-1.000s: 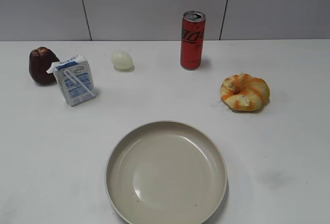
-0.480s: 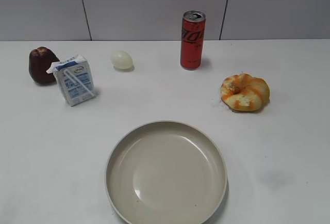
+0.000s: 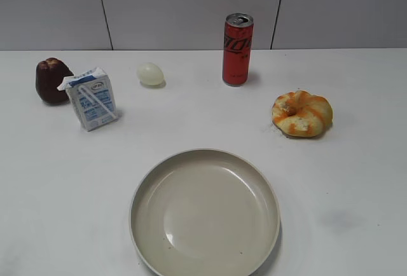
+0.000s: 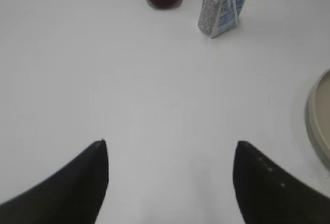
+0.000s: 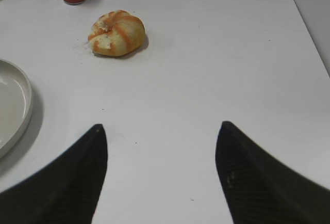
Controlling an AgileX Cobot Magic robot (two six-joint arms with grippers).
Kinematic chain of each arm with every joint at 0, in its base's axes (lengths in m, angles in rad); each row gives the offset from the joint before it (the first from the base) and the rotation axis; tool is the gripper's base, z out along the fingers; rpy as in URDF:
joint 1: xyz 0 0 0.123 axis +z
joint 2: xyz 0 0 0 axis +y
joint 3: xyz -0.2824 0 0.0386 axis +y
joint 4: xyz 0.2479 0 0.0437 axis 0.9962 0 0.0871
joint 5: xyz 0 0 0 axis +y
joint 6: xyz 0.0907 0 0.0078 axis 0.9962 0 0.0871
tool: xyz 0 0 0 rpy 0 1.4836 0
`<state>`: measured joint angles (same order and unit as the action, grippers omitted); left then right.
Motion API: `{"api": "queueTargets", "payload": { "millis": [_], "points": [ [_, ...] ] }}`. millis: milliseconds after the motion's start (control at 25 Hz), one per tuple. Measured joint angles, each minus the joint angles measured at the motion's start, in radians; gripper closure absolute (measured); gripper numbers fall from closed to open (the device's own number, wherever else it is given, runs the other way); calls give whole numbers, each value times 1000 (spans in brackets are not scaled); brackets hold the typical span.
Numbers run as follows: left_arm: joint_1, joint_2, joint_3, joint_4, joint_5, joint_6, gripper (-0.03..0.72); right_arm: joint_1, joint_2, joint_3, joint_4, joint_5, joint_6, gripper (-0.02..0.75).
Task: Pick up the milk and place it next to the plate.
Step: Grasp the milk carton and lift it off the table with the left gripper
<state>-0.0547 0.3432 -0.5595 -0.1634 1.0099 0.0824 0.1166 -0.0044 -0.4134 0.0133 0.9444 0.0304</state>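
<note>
Small white-and-blue milk carton (image 3: 92,98) stands far left, well apart from wide cream plate (image 3: 205,212). Left gripper (image 4: 170,149) and right gripper (image 5: 161,131) gape wide, empty. Approach squarely, clearing dark red fruit (image 3: 52,80).

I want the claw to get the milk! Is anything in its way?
No. In the left wrist view, only bare white table lies between the open left gripper and the milk.
</note>
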Motion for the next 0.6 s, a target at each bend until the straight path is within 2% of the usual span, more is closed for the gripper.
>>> {"api": "queueTargets", "payload": {
  "millis": [280, 600],
  "points": [
    [0, 456, -177, 0, -26, 162, 121, 0, 0, 0, 0, 0, 0, 238],
    [-21, 899, -498, 1, -34, 358, 121, 0, 0, 0, 0, 0, 0, 238]
  ]
}}
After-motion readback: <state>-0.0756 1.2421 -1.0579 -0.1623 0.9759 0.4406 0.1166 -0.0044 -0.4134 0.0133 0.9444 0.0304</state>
